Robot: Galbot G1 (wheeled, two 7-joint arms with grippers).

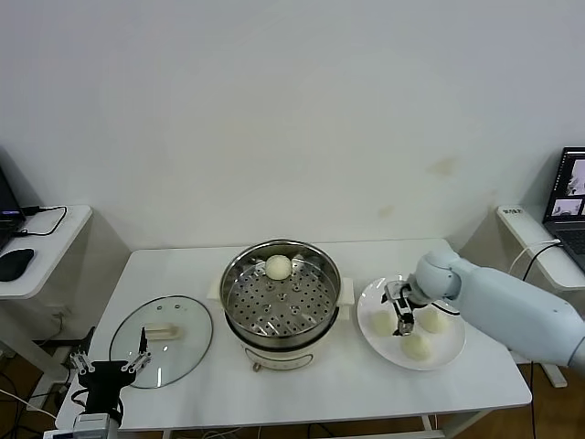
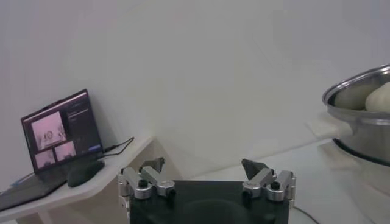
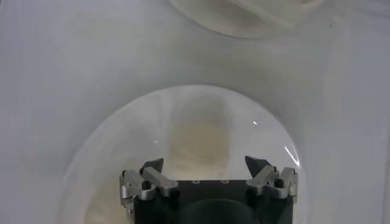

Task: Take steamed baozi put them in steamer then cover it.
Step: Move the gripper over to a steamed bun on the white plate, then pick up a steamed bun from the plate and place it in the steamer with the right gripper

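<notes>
High above the table's near left corner, the left gripper (image 1: pixel 108 364) hangs parked with its fingers spread wide, well above the level of a glass lid (image 1: pixel 161 340) lying flat on the white table (image 1: pixel 302 389). To the lid's right stands the steamer (image 1: pixel 281 302), uncovered, with one baozi (image 1: pixel 278 267) at the back of its perforated tray. Right of it, a white plate (image 1: pixel 437 355) carries three more buns (image 1: pixel 416 346), and the right gripper (image 1: pixel 403 315) reaches down among them, touching or just above the plate. Its wrist view shows the fingers (image 3: pixel 152 166) apart with a bun between them, gripping nothing; another bun (image 1: pixel 379 324) lies just to its left. Behind is a plain white wall (image 1: pixel 292 110). Side desks flank the table: a mouse (image 1: pixel 15 262) on the left one, a laptop (image 1: pixel 571 197) on the right.
</notes>
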